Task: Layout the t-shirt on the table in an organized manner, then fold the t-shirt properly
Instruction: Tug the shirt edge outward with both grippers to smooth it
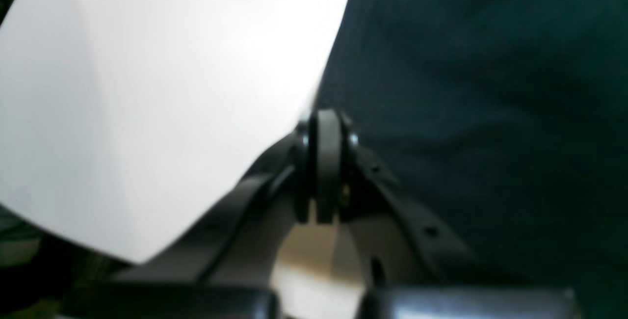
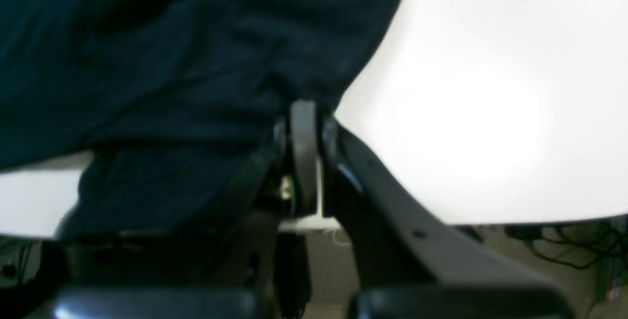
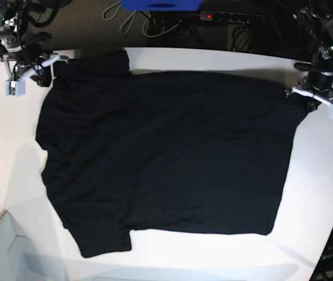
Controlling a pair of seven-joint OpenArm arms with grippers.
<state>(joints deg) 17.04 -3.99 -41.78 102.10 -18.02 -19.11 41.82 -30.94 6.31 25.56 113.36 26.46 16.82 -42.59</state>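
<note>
T-shirt [image 3: 166, 158] spread out, its far edge lifted off the desk [image 3: 14, 175].
Left hand [image 3: 306, 93] and right hand [image 3: 40, 69] each pinch a far corner of it.

White table [image 3: 324, 175], curved edge, black t-shirt [image 3: 166, 158] partly on it, far edge held up

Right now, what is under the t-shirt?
The t-shirt lies partly on the white table, whose bare surface shows around it. Anything beneath the fabric is covered. The left gripper and right gripper pinch its far corners.
</note>
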